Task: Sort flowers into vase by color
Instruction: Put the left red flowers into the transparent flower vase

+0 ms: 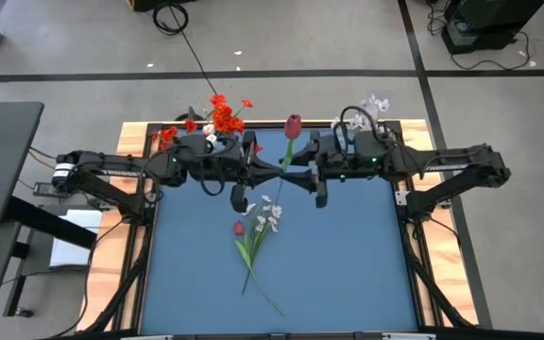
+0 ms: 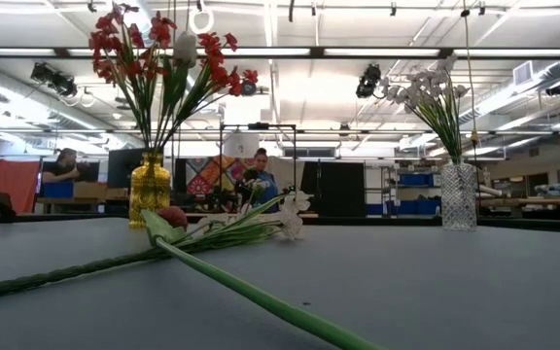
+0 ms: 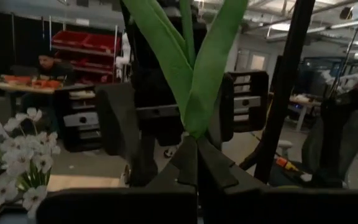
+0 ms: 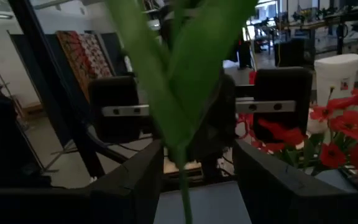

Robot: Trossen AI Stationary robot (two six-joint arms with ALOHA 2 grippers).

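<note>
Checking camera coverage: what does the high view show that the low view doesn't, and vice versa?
High view only: both arms meeting mid-table, the left gripper shut on the red tulip's stem, the right gripper open around it.

Low view only: the yellow vase and clear vase themselves, plus people at desks behind the table.

Both: the red bunch, the white bunch, and the loose flowers lying on the blue table.

A robotics lab: ceiling strip lights (image 2: 377,52), workbenches (image 2: 542,202), red parts bins (image 3: 82,42), floor cables (image 1: 173,17).
</note>
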